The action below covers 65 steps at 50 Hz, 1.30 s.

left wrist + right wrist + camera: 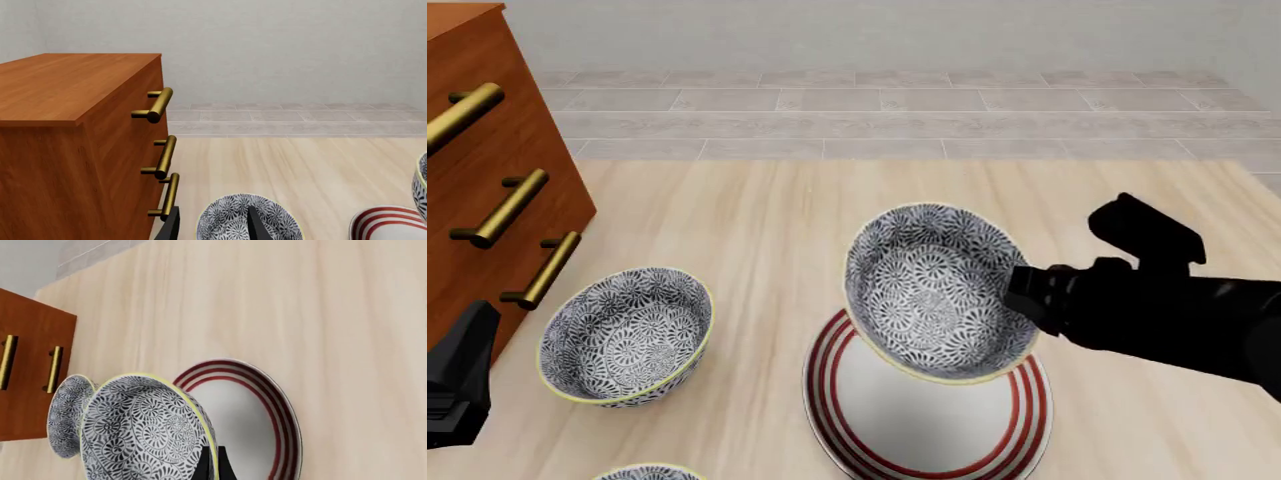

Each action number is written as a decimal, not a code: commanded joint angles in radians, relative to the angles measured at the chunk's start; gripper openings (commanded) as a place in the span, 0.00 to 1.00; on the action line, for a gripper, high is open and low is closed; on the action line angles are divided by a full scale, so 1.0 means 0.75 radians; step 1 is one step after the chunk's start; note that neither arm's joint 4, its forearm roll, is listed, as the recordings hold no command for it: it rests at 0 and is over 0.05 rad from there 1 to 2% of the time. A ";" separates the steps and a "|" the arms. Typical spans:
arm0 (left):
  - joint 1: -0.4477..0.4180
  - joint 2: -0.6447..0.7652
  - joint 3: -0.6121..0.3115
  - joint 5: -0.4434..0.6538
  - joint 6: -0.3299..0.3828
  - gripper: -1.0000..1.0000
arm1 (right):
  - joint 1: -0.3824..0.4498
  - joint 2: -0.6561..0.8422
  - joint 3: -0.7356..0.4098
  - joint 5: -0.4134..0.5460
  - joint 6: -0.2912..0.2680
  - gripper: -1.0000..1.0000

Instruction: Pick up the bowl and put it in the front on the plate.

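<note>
right fingers [1025,300] pinch the bowl [934,290] by its rim, tilted, hanging just above the plate [928,425], lined up to set down. left fingers [210,225] apart, holding nothing.

A brown wooden drawer cabinet [481,150] stands at the left of the pale wood surface [761,220], its front carrying three brass bar handles [505,208] set one below another. Just beside it on the surface rests a second patterned bowl [627,335], upright, and the rim of a third bowl [647,472] peeks in at the near edge of the front view. Beyond the surface lie a grey tiled floor [881,110] and a plain light wall [267,45].
</note>
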 commanded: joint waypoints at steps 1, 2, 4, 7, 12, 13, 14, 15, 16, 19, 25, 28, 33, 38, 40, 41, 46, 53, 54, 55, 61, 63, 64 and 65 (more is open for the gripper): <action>0.000 0.000 0.000 0.000 0.000 1.00 | 0.015 -0.031 0.075 -0.011 0.055 0.00; 0.000 0.000 0.000 0.000 0.000 1.00 | 0.018 -0.034 0.082 -0.014 0.061 0.00; 0.000 0.000 0.000 0.000 0.000 1.00 | 0.018 -0.034 0.096 -0.020 0.066 0.00; 0.000 0.000 0.000 0.000 0.000 1.00 | 0.019 -0.030 0.108 -0.026 0.074 0.00; 0.000 0.000 0.000 0.000 0.000 1.00 | 0.029 -0.014 0.118 -0.038 0.084 0.00; 0.000 0.000 0.000 0.000 0.000 1.00 | 0.034 -0.008 0.123 -0.047 0.089 0.00; 0.000 0.000 0.000 0.000 0.000 1.00 | 0.041 -0.005 0.129 -0.053 0.093 0.00; 0.000 0.000 0.000 0.000 0.000 1.00 | 0.041 -0.004 0.129 -0.054 0.093 0.00; 0.000 0.000 0.000 0.000 0.000 1.00 | 0.049 0.003 0.146 -0.077 0.104 0.00; 0.000 0.000 0.000 0.000 0.000 1.00 | 0.049 0.015 0.167 -0.102 0.112 0.00; 0.000 0.000 0.000 0.000 0.000 1.00 | 0.066 0.052 0.197 -0.150 0.123 0.00; 0.000 0.000 0.000 0.000 0.000 1.00 | 0.073 0.070 0.211 -0.178 0.127 0.00; 0.000 0.000 0.000 0.000 0.000 1.00 | 0.089 0.094 0.234 -0.215 0.138 0.00; 0.000 0.000 0.000 0.000 0.000 1.00 | 0.090 0.102 0.250 -0.236 0.143 0.00; 0.000 0.000 0.000 0.000 0.000 1.00 | 0.098 0.102 0.262 -0.248 0.148 0.00; 0.000 0.000 0.000 0.000 0.000 1.00 | 0.102 0.111 0.275 -0.264 0.154 0.00; 0.000 0.000 0.000 0.000 0.000 1.00 | 0.110 0.147 0.285 -0.304 0.161 0.00; 0.000 0.000 0.000 0.000 0.000 1.00 | 0.116 0.180 0.280 -0.331 0.161 0.00; 0.000 0.000 0.000 0.000 0.000 1.00 | 0.116 0.188 0.278 -0.335 0.161 0.00; 0.000 0.000 0.000 0.000 0.000 1.00 | 0.114 0.193 0.277 -0.338 0.158 0.00; 0.000 0.000 0.000 0.000 0.000 1.00 | 0.113 0.210 0.283 -0.357 0.154 0.00; 0.000 0.000 0.000 0.000 0.000 1.00 | 0.116 0.212 0.283 -0.361 0.155 0.00; 0.000 0.000 0.000 0.000 0.000 1.00 | 0.116 0.215 0.281 -0.361 0.153 0.00; 0.000 0.000 0.000 0.000 0.000 1.00 | 0.121 0.217 0.280 -0.362 0.153 0.00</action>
